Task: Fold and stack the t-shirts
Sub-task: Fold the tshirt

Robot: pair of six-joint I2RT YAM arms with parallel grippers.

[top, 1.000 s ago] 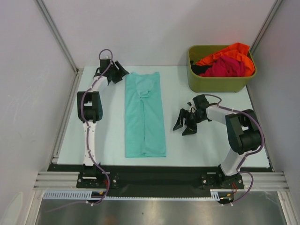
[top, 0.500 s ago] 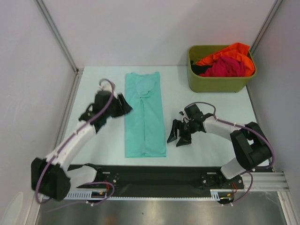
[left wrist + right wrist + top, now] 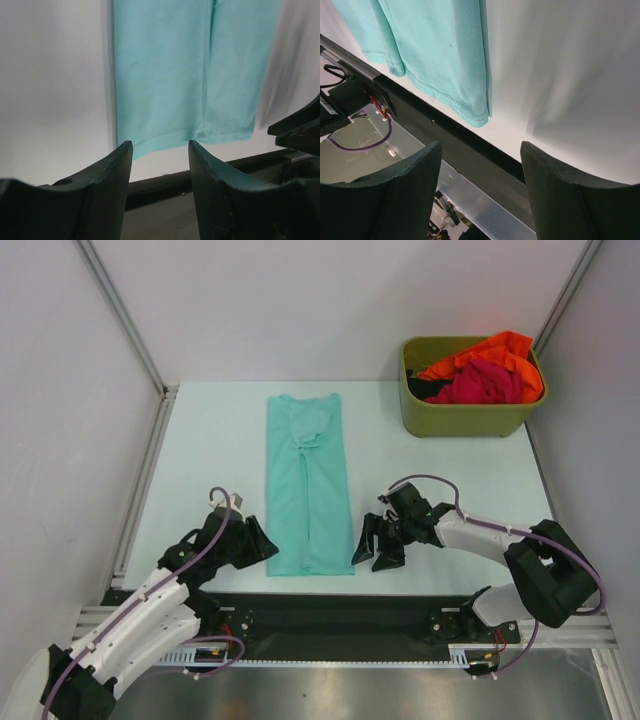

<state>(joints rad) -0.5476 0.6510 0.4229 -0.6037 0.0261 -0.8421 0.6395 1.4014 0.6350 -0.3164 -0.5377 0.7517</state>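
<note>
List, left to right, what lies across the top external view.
left gripper → teal t-shirt → right gripper → olive-green bin

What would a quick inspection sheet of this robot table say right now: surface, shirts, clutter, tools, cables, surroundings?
Surface: pale table, flat.
Job's things: teal t-shirt folded into a long strip, lying flat at centre; orange t-shirt and magenta t-shirt crumpled in the bin.
Clutter: olive bin at the far right corner.
Tools: left tool and right tool open, empty, either side of the teal shirt's near hem.
Cables: purple cables loop along both arms, off the cloth.
Surroundings: white walls, metal frame at the near edge.
</note>
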